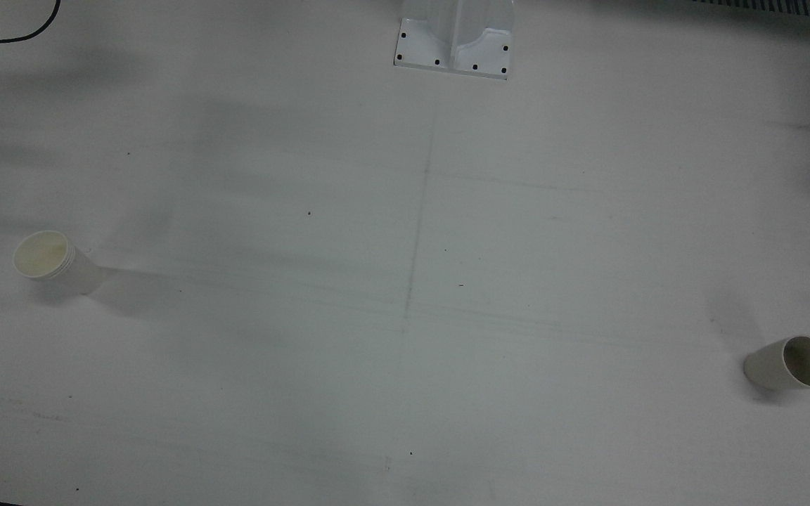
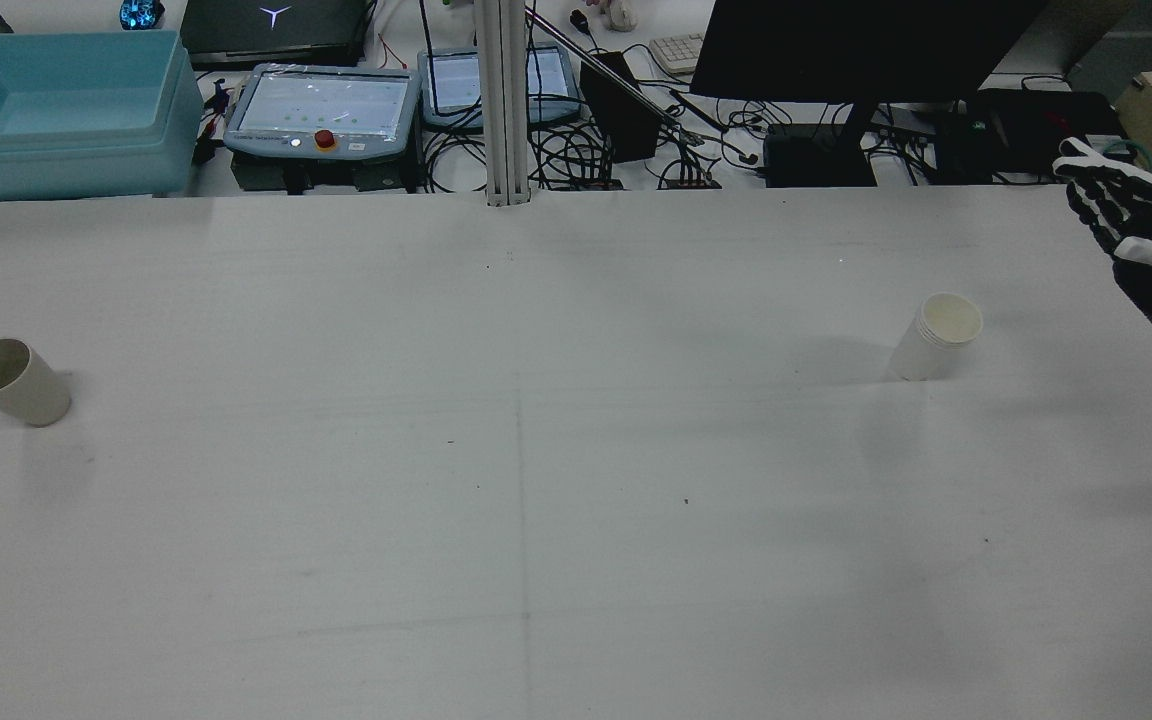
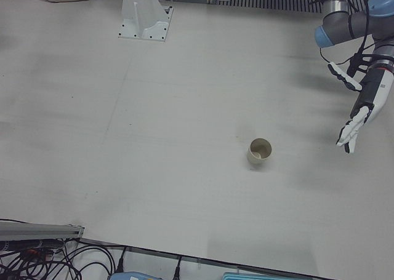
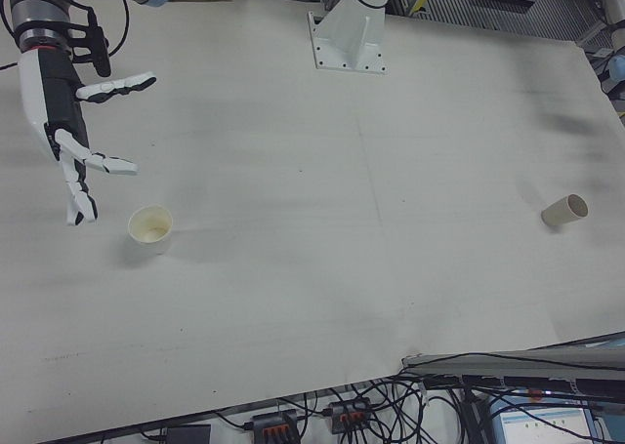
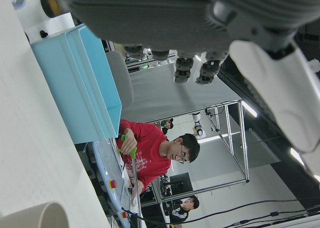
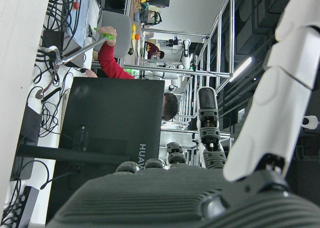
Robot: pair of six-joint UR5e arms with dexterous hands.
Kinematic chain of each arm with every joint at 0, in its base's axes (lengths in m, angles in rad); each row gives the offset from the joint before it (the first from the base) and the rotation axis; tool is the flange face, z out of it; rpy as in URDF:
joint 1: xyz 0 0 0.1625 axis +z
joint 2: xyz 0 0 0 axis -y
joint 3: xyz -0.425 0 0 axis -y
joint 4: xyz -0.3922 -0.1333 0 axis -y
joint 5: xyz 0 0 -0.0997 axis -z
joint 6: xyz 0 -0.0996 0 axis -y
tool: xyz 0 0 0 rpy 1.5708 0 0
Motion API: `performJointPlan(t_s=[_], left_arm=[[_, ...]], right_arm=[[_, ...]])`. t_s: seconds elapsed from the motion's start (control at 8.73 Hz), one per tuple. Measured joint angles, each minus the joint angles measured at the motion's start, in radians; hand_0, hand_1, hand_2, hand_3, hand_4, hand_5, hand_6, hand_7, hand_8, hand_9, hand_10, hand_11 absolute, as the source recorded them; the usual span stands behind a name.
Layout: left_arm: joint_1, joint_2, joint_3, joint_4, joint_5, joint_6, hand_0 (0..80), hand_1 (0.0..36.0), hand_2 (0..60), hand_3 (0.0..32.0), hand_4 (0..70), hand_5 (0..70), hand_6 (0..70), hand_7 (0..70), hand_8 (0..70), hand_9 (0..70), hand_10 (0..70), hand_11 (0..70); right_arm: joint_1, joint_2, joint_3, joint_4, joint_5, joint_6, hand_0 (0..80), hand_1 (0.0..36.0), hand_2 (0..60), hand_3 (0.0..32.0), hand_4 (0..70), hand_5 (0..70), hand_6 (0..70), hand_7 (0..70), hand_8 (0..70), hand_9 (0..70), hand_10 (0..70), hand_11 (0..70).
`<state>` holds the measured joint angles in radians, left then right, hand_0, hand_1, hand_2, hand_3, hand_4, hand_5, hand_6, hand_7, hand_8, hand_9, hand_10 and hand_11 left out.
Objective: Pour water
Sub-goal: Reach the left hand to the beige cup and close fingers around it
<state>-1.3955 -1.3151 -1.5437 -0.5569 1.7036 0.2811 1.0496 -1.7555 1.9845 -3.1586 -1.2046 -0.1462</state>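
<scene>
A white paper cup point(image 2: 936, 336) stands upright on the table on my right side; it also shows in the front view point(image 1: 53, 261) and the right-front view point(image 4: 150, 227). A beige paper cup point(image 2: 14, 381) stands upright on my left side, also seen in the front view point(image 1: 792, 363) and the left-front view point(image 3: 260, 152); its rim shows in the left hand view point(image 5: 35, 215). My right hand point(image 4: 73, 132) hovers open, fingers spread, beside and above the white cup, apart from it. My left hand point(image 3: 363, 101) is open, fingers spread, well off to the side of the beige cup.
A white pedestal base point(image 1: 454, 42) stands at the robot's edge of the table. Beyond the table's far edge are a blue bin point(image 2: 56, 110), teach pendants point(image 2: 321, 105), a post point(image 2: 503, 100), a monitor point(image 2: 866, 50) and cables.
</scene>
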Motion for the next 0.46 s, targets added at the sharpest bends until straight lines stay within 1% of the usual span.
performJointPlan(t_s=[0.11,0.23,0.34,0.46], left_arm=[[0.033,-0.004,0.069,-0.071,-0.023,0.032,42.3,1.6,0.0,0.0,15.9,0.0,8.6,10.1,2.4,0.6,3.1,5.1],[0.100,-0.012,0.143,-0.151,-0.091,0.068,45.6,3.3,0.0,0.0,19.3,0.0,8.1,10.4,3.4,0.8,4.1,6.6],[0.186,-0.025,0.200,-0.213,-0.186,0.102,45.6,3.4,0.0,0.0,18.8,0.0,8.0,10.2,2.9,0.8,4.6,7.4],[0.290,-0.062,0.257,-0.246,-0.276,0.134,45.4,4.0,0.0,0.0,17.6,0.0,8.0,9.7,2.0,0.5,4.4,7.1]], right_arm=[[-0.001,0.000,0.022,-0.004,-0.008,-0.013,51.5,17.0,8.5,0.0,14.1,24.0,6.7,12.3,0.3,1.0,0.0,0.0],[-0.005,0.001,0.035,-0.006,-0.011,-0.030,51.5,17.0,9.0,0.0,16.4,24.5,7.4,12.9,0.4,1.1,0.0,0.0],[-0.008,0.003,0.042,-0.008,-0.011,-0.044,51.8,17.2,9.2,0.0,17.5,24.6,7.7,13.0,0.5,1.2,0.0,0.0],[-0.011,0.004,0.044,-0.011,-0.012,-0.052,51.5,16.9,8.9,0.0,17.0,24.5,7.4,12.5,0.4,1.1,0.0,0.0]])
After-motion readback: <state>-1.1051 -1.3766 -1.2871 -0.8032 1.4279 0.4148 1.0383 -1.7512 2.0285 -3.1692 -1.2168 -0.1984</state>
